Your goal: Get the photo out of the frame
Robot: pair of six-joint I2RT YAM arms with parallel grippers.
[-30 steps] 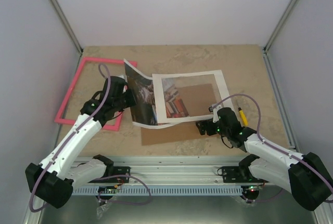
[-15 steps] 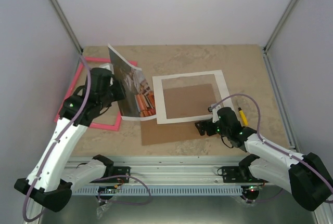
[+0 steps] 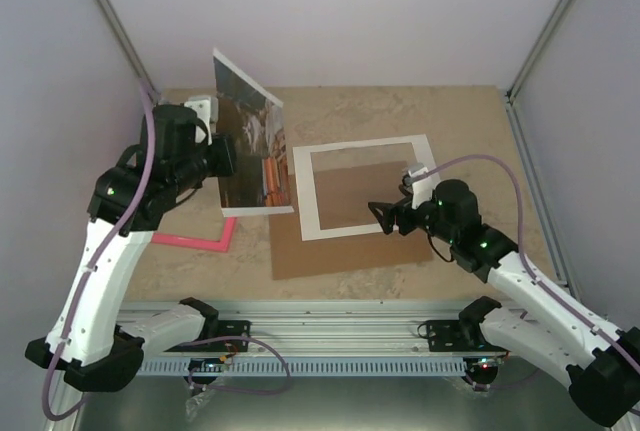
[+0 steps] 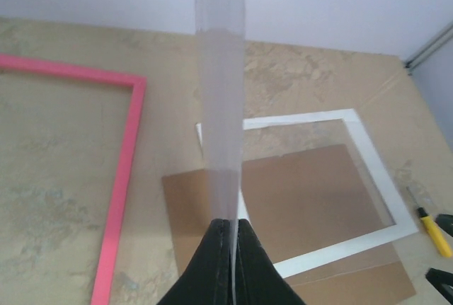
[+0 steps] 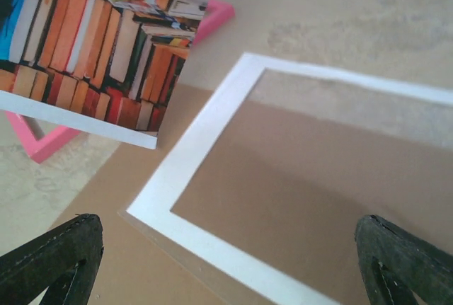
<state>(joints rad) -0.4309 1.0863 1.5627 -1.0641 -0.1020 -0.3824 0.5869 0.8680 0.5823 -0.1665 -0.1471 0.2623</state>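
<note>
The left pincer [image 4: 228, 226] is clamped on one edge of the photo [image 4: 221, 107], probably a light, limp, easily creased sheet best pinched by its white margin, held aloft beyond its tips, clear of the frame [image 4: 119, 199] lying below-left on the bench [image 4: 304, 71].

The frame [image 4: 124, 170] lies flat on the left side of the worktop [image 3: 400, 116]. To its right, near the middle, lies the backing board [image 3: 330, 256]. The mat [image 3: 305, 201] rests on the board and reaches past its far edge. The photo [image 3: 250, 141] stands raised off the worktop between frame and mat, pinched at one edge in the left gripper [image 4: 228, 227]. The right gripper [image 3: 380, 216] hangs over the mat's near side.
</note>
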